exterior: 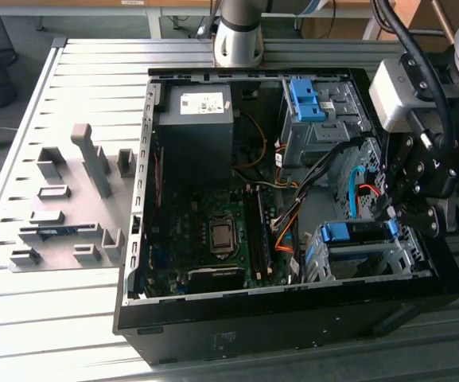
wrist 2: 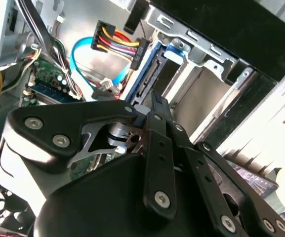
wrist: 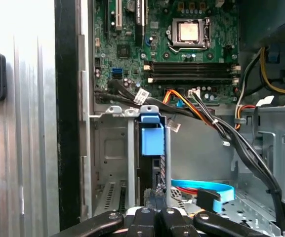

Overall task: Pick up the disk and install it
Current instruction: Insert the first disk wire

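The disk [exterior: 348, 232] sits on edge in a slot of the lower metal drive cage [exterior: 356, 261], at the case's front corner on the exterior view's right. Its blue carrier tab [wrist: 151, 138] stands out of the cage [wrist: 110, 148] in the first wrist view. In the second wrist view the carrier's blue edge [wrist 2: 149, 69] runs along the cage wall [wrist 2: 201, 74]. My gripper [exterior: 392, 215] hangs just beside the cage with its black fingers [wrist: 147, 217] pressed together. Its tips [wrist 2: 156, 98] are at the disk's end, and I cannot tell whether they touch it.
The open black tower case [exterior: 293, 318] lies on a slatted metal table. An upper cage holds a blue bracket [exterior: 305, 99]. The grey power supply [exterior: 196, 119] and motherboard [exterior: 213, 231] fill the case's left. Orange and blue cables [wrist 2: 83, 59] run near the cage. Grey fixtures [exterior: 62, 207] stand left.
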`<action>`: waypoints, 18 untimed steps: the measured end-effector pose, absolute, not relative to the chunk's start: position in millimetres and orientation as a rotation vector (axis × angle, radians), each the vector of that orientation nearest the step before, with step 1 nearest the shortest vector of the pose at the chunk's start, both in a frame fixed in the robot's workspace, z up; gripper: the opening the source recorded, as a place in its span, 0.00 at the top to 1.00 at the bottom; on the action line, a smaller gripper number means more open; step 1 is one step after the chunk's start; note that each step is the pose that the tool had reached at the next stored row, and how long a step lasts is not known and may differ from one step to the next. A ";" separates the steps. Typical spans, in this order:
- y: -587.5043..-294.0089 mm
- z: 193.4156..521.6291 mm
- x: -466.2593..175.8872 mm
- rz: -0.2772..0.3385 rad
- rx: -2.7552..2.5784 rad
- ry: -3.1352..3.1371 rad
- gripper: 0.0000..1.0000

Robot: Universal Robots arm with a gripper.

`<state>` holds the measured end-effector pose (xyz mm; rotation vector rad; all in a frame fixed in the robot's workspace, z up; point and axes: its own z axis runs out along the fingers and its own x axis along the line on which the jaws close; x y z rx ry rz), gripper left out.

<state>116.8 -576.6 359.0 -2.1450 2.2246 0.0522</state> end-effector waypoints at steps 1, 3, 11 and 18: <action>-575.8 359.0 118.1 0.052 -2.145 2.224 0.89; -573.8 358.7 122.5 0.052 -2.146 2.224 0.89; -571.2 358.2 127.9 0.054 -2.146 2.225 0.89; -571.2 358.2 128.0 0.054 -2.147 2.225 0.89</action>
